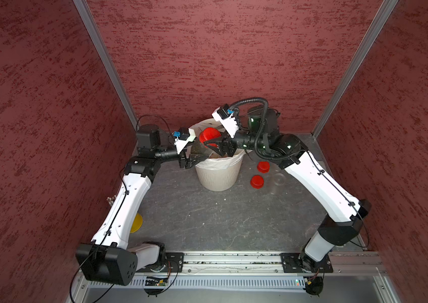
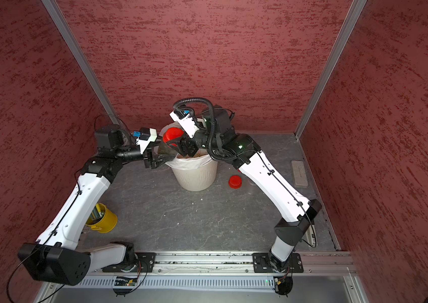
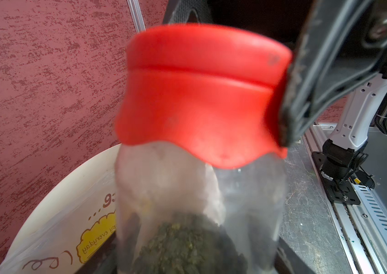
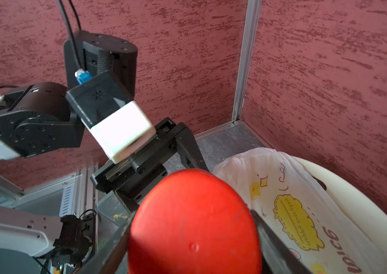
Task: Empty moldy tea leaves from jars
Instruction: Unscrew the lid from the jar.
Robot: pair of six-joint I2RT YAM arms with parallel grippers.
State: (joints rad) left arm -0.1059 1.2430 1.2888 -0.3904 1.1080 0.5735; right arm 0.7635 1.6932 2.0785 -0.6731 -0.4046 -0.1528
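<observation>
- Red lid (image 4: 193, 223) sits pinched in your right claw (image 1: 210, 143), on the jar (image 3: 187, 201) above the bin (image 1: 218, 175).
- Your left claw (image 1: 202, 154) pinches the jar body; twisting may slip it, spilling tea leaves (image 3: 183, 244) outside.

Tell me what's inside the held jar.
A dark green clump of tea leaves at the base end of the jar, a whitish patch beside it. The red lid hides whatever is at the neck.
</observation>
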